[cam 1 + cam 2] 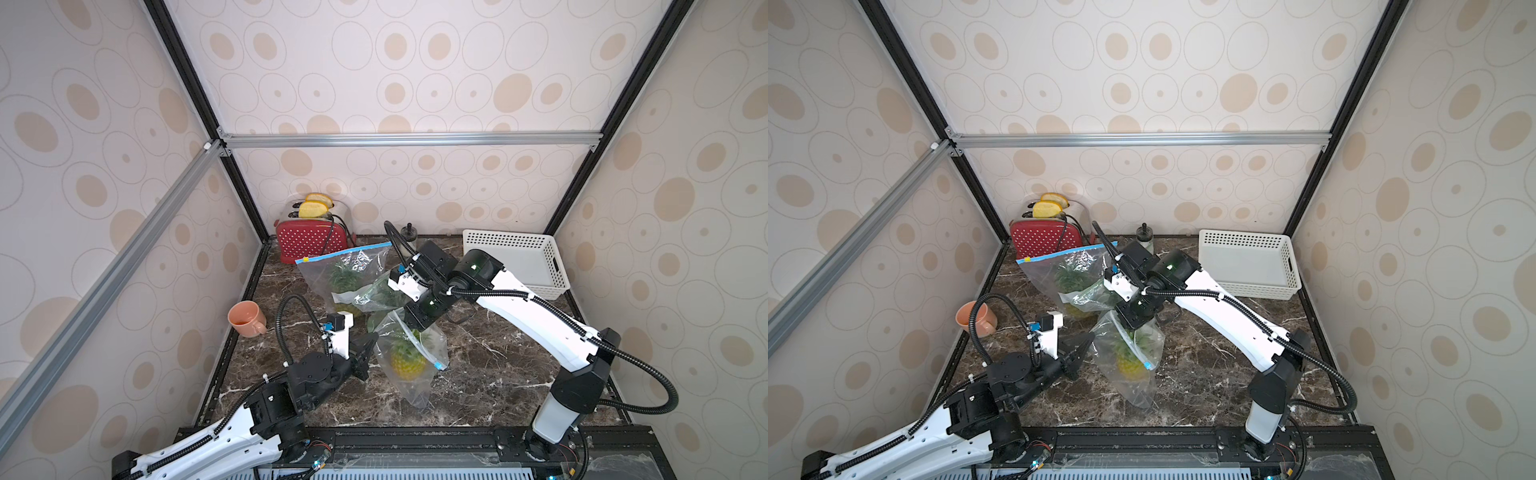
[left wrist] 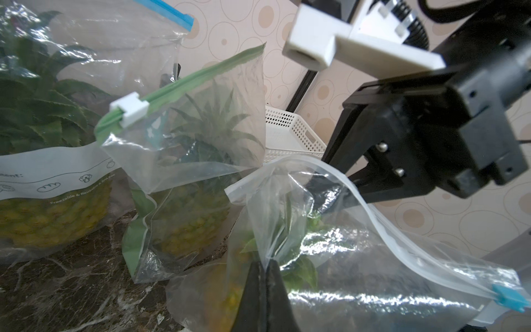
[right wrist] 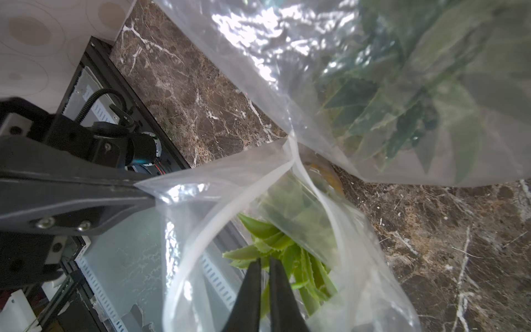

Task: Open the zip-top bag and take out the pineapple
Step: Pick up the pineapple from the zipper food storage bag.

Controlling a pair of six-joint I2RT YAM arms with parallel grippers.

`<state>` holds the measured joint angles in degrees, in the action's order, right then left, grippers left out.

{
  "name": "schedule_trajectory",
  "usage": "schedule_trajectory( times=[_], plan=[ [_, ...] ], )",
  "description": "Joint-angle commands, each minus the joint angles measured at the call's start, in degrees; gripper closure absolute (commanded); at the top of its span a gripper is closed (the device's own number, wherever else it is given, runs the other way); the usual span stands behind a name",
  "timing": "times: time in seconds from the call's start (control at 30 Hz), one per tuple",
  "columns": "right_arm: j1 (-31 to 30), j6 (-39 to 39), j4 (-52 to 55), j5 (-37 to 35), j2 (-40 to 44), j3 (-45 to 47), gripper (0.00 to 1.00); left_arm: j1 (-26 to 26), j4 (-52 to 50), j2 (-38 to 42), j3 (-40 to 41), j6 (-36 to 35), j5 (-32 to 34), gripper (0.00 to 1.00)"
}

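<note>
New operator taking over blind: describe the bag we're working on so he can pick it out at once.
On the marble table, three clear bags of pineapple run from the red toaster at the back forward. Ours is the front bag, pinched by the left gripper. Its zip is clear with a blue slider; the middle bag has a green zip, the rear bag a blue one.

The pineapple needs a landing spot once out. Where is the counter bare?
Bare marble: between the nearest bag and the right arm's base; between mug and toaster. The white basket is empty. Crowded: centre, blue-zip bag and green-zip bag behind.
</note>
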<state>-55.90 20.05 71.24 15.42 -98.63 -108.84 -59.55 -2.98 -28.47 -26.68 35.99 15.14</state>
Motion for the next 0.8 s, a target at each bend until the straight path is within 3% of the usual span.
schedule_trajectory(
  times=[0.0, 0.2, 0.37, 0.77],
  plan=[
    [-0.5, 0.3, 4.5, -1.9, 0.7, -0.3, 0.79, 0.0, -0.7, 2.1, -0.5, 0.1, 1.6, 1.0],
    [-0.5, 0.0, 9.4, -2.2, -0.5, -2.8, 0.5, 0.0, -2.6, 4.8, -0.1, 0.1, 2.7, 1.0],
    [-0.6, 0.2, 9.7, -1.2, -1.1, -2.6, 0.33, 0.0, -1.6, 4.7, 0.9, 0.6, 2.2, 1.0],
    [-1.7, 2.1, 6.1, 0.2, -3.3, -1.9, 0.31, 0.1, 3.0, 2.5, 3.3, 1.7, 1.2, 1.0]
  ],
)
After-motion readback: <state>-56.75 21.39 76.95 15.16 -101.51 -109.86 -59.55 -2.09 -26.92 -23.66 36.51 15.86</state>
